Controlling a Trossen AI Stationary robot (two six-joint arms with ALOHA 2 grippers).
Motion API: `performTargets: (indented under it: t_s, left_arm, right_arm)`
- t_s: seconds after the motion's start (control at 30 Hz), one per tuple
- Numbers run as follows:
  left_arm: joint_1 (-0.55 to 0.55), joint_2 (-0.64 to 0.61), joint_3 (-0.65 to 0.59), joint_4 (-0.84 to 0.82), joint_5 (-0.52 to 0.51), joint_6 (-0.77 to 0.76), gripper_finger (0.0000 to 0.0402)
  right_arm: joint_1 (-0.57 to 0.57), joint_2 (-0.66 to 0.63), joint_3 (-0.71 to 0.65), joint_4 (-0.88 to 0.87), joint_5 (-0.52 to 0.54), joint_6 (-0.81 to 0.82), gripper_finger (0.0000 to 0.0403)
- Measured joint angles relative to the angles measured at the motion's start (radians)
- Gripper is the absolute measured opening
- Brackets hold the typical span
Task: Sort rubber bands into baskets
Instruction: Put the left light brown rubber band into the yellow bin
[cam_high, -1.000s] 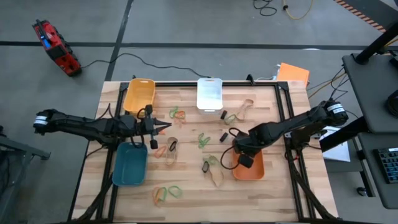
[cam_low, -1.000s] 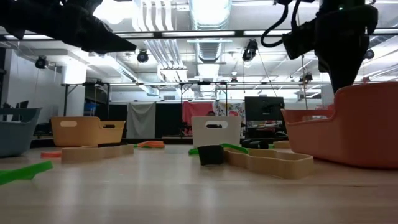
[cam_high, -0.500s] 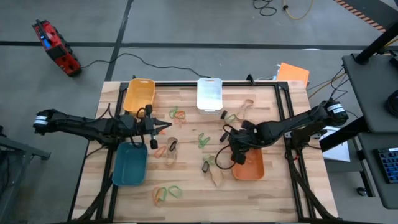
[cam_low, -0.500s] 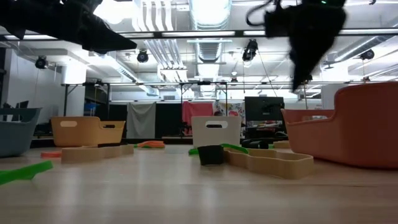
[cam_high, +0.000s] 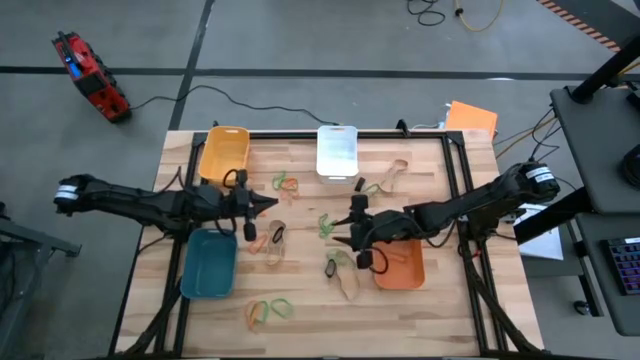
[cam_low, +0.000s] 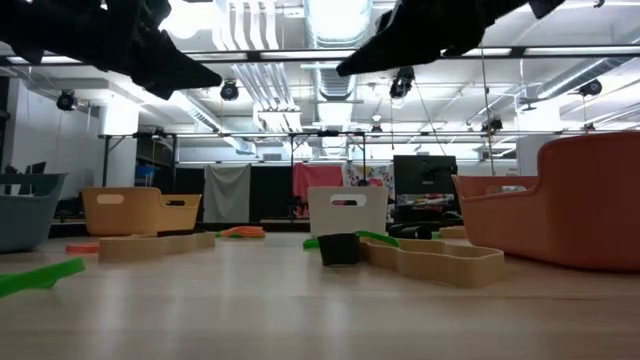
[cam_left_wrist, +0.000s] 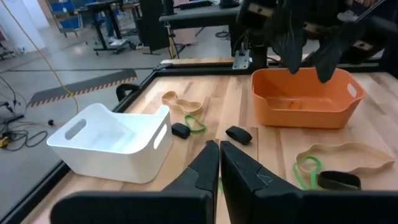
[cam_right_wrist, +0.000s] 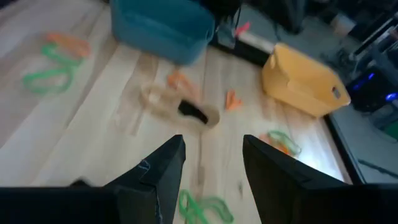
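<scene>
**Inspector:** While the right gripper (cam_high: 353, 228) hangs over the table's middle, just left of the orange basket (cam_high: 401, 267), how do its fingers stand?

**Assistant:** Apart, with nothing between them; the right wrist view shows a clear gap. The left gripper (cam_high: 262, 207) hangs between the yellow basket (cam_high: 223, 152) and the teal basket (cam_high: 209, 264), fingers together and holding nothing.

**Inspector:** Orientation of the baskets?

**Assistant:** All four have their long axes running from the near edge toward the far edge. Yellow and the white basket (cam_high: 337, 151) sit against the far rim; teal lies toward the left edge, orange toward the right.

**Inspector:** The rubber bands?

**Assistant:** Scattered across the central boards. A green and orange cluster (cam_high: 268, 309) lies near the front edge, a long tan loop (cam_high: 392, 174) angles toward the far right corner, and a green band (cam_high: 327, 225) lies just left of the right gripper.

**Inspector:** Open room?

**Assistant:** Bare wood shows along the front edge, right of the cluster.
</scene>
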Motion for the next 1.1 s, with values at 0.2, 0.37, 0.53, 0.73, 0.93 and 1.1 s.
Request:
performTargets:
  t_s: [0.2, 0.37, 0.53, 0.73, 0.93, 1.1]
  left_arm:
    - [0.000, 0.036, 0.000, 0.048, 0.000, -0.085, 0.0000]
    - [0.000, 0.061, 0.000, 0.040, 0.005, -0.144, 0.0000]
    - [-0.001, 0.069, 0.022, -0.220, 0.297, -0.258, 0.0000]
    - [0.000, 0.110, 0.112, -0.475, 0.291, -0.387, 0.0000]
    - [0.000, 0.193, 0.205, -0.582, 0.237, -0.377, 0.0000]
    - [0.000, 0.296, 0.239, -0.620, 0.234, -0.348, 0.0000]
  right_arm:
    - [-0.001, 0.000, -0.075, 0.051, 0.003, 0.109, 0.0138]
    - [-0.003, 0.000, -0.117, 0.050, 0.007, 0.198, 0.0122]
    - [-0.006, 0.000, -0.122, 0.051, 0.056, 0.221, 0.0102]
    - [-0.006, 0.000, -0.117, 0.073, 0.066, 0.173, 0.0081]
    - [-0.006, 0.000, -0.117, 0.120, 0.066, 0.137, 0.0063]
    - [-0.006, 0.000, -0.117, 0.118, 0.066, 0.145, 0.0056]
